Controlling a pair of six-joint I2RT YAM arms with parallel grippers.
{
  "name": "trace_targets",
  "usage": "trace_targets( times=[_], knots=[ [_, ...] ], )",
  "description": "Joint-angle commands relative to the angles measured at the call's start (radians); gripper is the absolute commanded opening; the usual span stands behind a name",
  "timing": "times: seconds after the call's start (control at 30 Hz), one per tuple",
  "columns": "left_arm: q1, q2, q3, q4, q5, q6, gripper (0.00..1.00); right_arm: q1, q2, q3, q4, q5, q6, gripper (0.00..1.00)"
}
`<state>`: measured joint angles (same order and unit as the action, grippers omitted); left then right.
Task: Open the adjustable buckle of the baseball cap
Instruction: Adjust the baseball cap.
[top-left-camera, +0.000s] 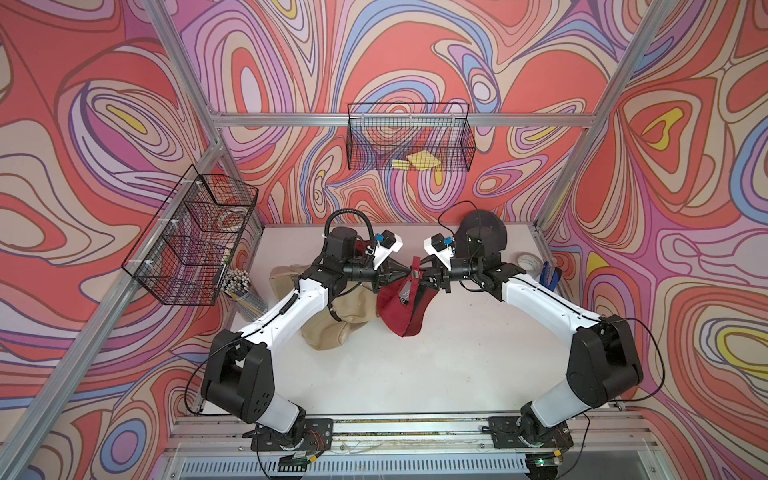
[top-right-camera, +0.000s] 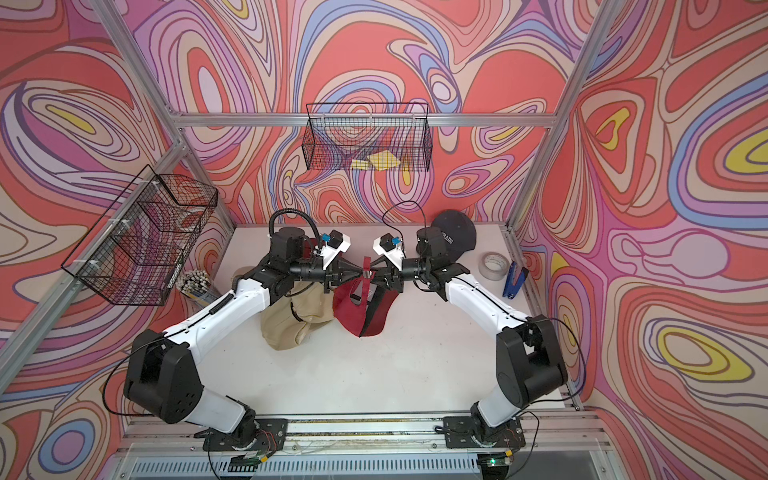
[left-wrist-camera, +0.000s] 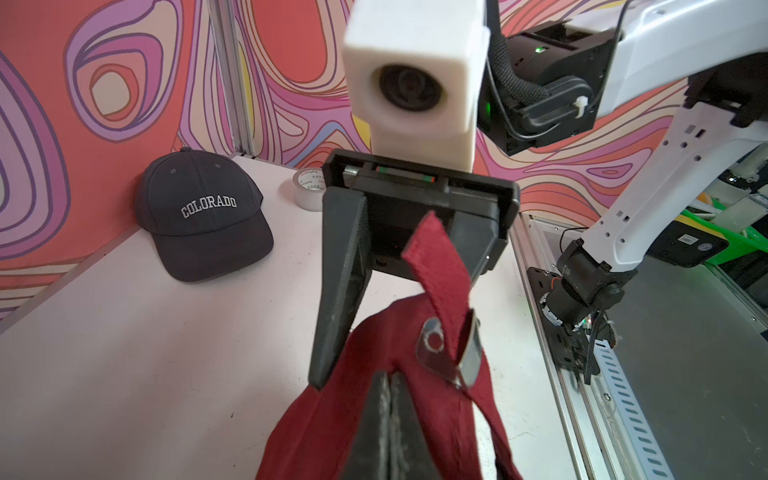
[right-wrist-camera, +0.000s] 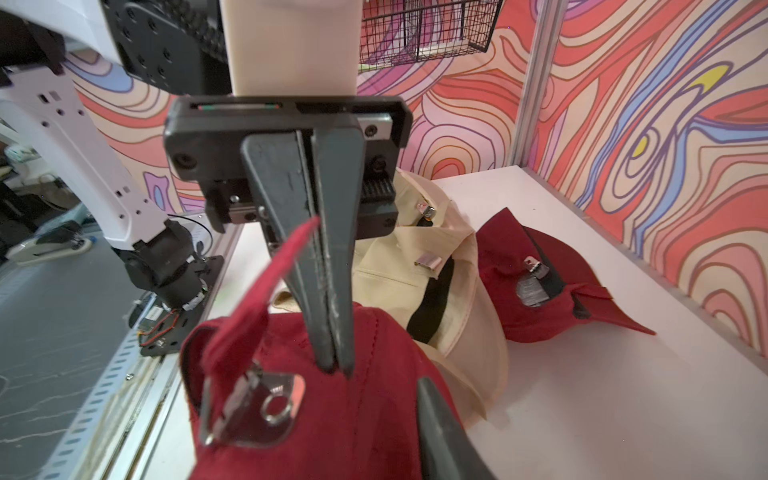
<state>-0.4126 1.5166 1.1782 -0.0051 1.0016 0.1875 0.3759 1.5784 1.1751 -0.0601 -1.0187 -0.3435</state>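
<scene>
The left hand (right-wrist-camera: 334, 365), pinched shut on the dark red cotton baseball cap (right-wrist-camera: 374, 415), holds its back up so the silver metal buckle (right-wrist-camera: 266, 407) faces the right hand (top-left-camera: 430, 275), whose jaws stand parted and empty.

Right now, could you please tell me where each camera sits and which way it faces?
Top views: overhead, looking down at the table; both arms show.
Left wrist: faces the open right gripper; own shut fingertips show.
Right wrist: faces left gripper shut on red cap; own finger shows.
Both wrist views share the buckle.
</scene>
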Motion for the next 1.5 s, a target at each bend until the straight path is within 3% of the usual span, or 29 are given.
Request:
trace_targets(
  times=[0.0, 0.17, 0.37, 0.5, 0.87, 1.27, 1.47],
  knots=[
    [-0.005, -0.041, -0.002, 0.012, -0.066, -0.010, 0.00, 0.005, -0.076, -0.036, 0.031, 0.113, 0.042, 0.51],
    [-0.005, -0.051, -0.012, 0.019, -0.136, -0.025, 0.00, -0.012, -0.187, -0.127, 0.152, 0.331, 0.226, 0.66],
    [-0.005, -0.049, -0.014, 0.027, -0.172, -0.063, 0.00, -0.015, -0.255, -0.080, 0.004, 0.410, 0.329, 0.62],
    [-0.005, -0.034, -0.014, 0.042, -0.166, -0.084, 0.00, -0.016, -0.279, -0.079, -0.052, 0.306, 0.390, 0.56],
    [-0.005, -0.031, -0.015, 0.048, -0.153, -0.092, 0.00, -0.014, -0.203, -0.172, 0.072, 0.057, 0.505, 0.52],
    [-0.006, -0.026, -0.018, 0.061, -0.134, -0.104, 0.00, 0.019, -0.175, -0.269, 0.318, -0.006, 0.566, 0.48],
    [-0.013, -0.037, -0.042, 0.108, -0.133, -0.131, 0.00, 0.031, -0.168, -0.277, 0.366, 0.022, 0.596, 0.42]
  ],
)
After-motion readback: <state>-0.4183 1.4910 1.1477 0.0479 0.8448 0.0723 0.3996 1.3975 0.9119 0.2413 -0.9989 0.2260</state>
